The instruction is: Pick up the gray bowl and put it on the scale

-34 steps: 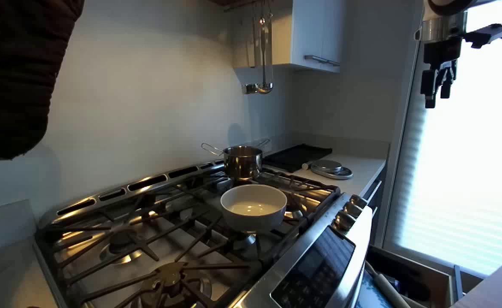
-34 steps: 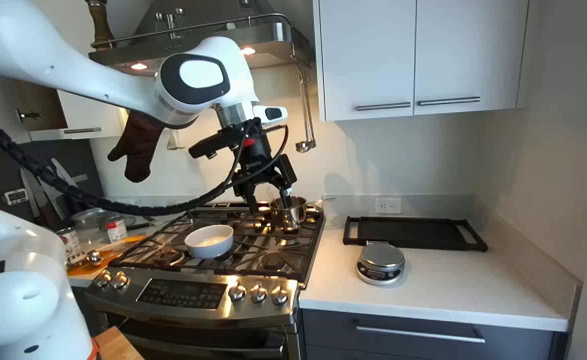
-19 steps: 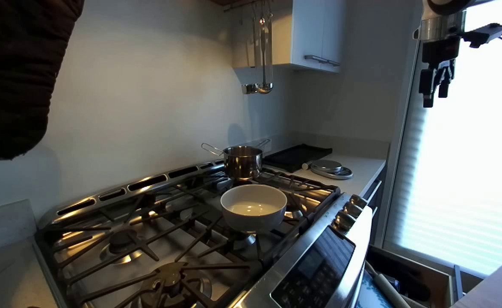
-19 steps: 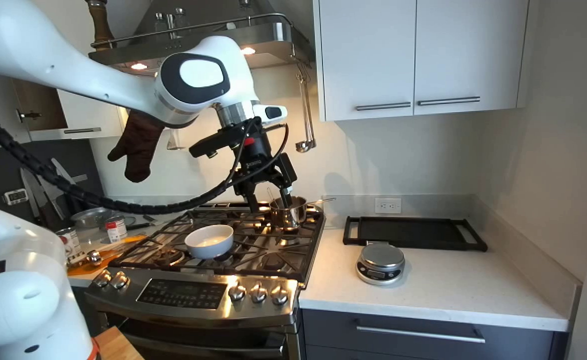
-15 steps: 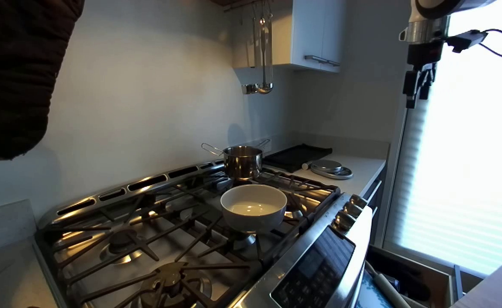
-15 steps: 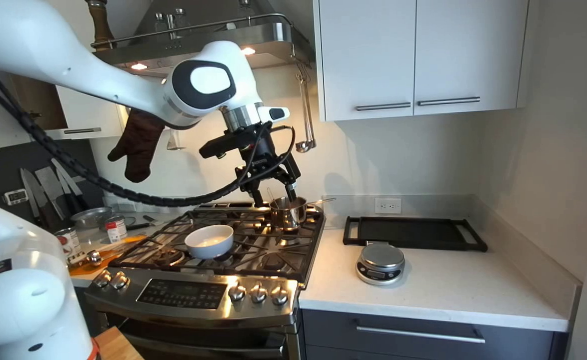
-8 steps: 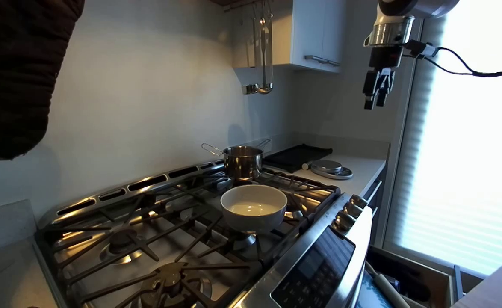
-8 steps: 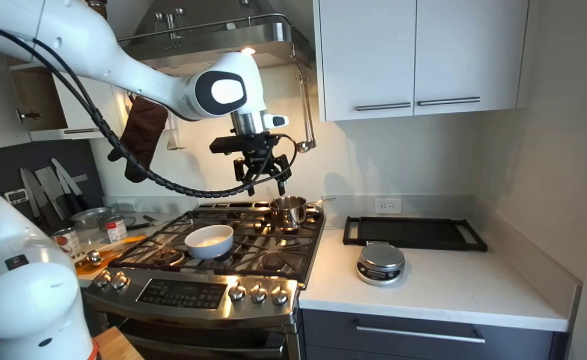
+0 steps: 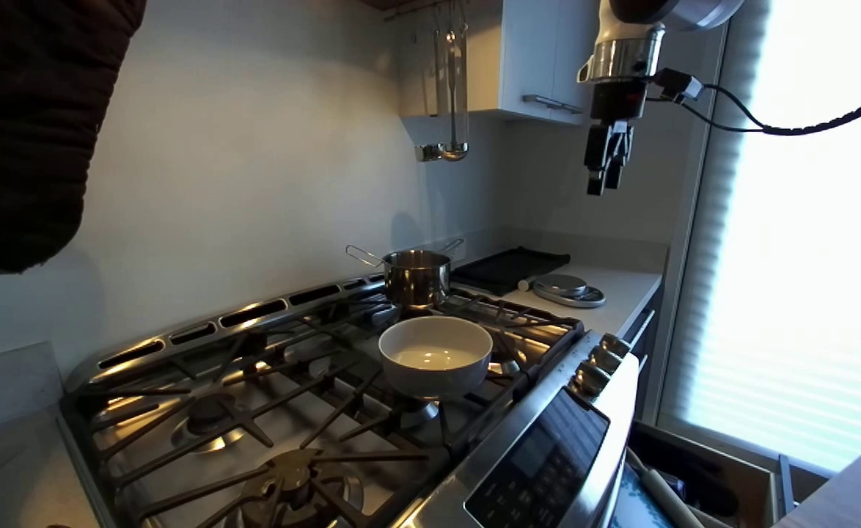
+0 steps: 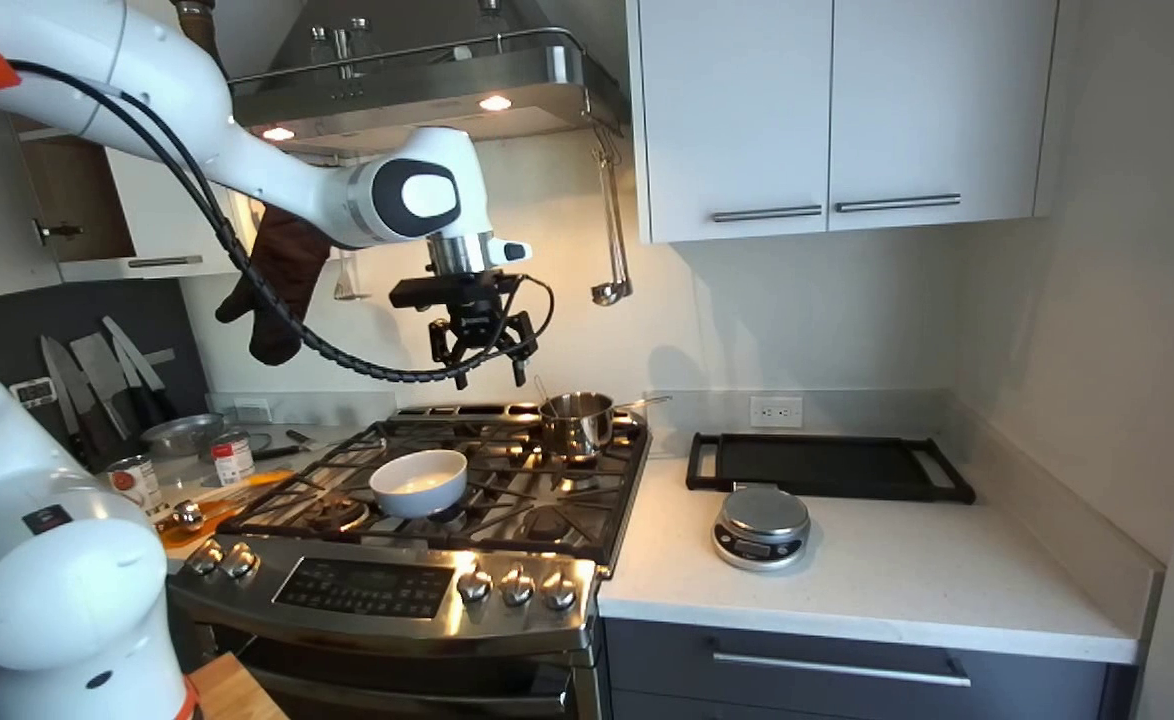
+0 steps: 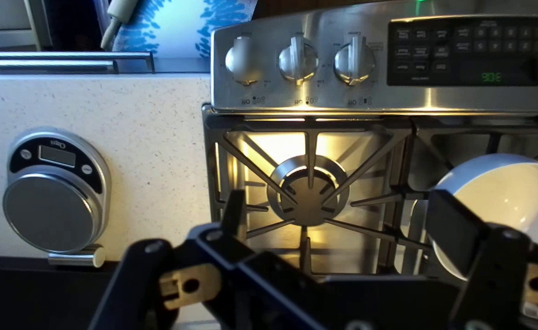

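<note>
The gray bowl (image 9: 436,370), pale inside, stands upright on a front grate of the stove; it shows in both exterior views (image 10: 419,486) and at the right of the wrist view (image 11: 509,195), partly behind a finger. The scale is a round silver kitchen scale with a display (image 10: 762,525) on the white counter right of the stove; it also shows in an exterior view (image 9: 566,287) and at the left of the wrist view (image 11: 49,211). My gripper (image 10: 490,378) is open and empty, pointing down, well above the stove; its fingers are spread in the wrist view (image 11: 337,206).
A shiny metal pot (image 10: 577,425) with wire handles stands on a back burner. A flat black tray (image 10: 827,467) lies behind the scale. A range hood (image 10: 427,100) and hanging ladles (image 10: 612,230) are above. An open drawer (image 9: 702,469) is in front of the counter.
My gripper has moved left in an exterior view, and first right, then left and slightly up in another. The wrist has turned more upright. The bowl, scale and pot have not moved.
</note>
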Motion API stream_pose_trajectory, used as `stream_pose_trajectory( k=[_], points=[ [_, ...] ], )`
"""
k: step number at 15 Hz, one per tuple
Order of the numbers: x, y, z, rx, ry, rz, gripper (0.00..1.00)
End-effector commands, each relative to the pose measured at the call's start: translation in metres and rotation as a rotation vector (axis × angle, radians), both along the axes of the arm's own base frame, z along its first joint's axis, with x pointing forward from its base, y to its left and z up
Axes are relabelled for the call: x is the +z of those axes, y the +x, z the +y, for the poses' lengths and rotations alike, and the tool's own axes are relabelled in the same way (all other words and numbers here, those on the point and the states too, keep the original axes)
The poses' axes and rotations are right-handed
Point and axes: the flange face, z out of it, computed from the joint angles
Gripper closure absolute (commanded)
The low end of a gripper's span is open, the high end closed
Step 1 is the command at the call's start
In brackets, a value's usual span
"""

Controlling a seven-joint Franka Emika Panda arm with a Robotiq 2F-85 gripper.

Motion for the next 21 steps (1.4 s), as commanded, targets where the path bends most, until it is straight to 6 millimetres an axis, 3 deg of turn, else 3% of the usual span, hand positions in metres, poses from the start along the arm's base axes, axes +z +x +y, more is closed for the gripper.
stream_pose_trajectory(
  k=[1, 9, 13, 16, 21],
  points=[
    [0.0, 0.0, 0.007, 0.012, -0.003, 0.001, 0.0],
    [0.001, 0.002, 0.014, 0.027, 0.005, 0.004, 0.0],
    [0.007, 0.011, 0.069, 0.128, -0.025, -0.003, 0.0],
    [0.0, 0.016, 0.109, 0.192, -0.009, 0.015, 0.0],
    [-0.035, 0.024, 0.155, 0.232, 0.036, 0.012, 0.0]
  ],
)
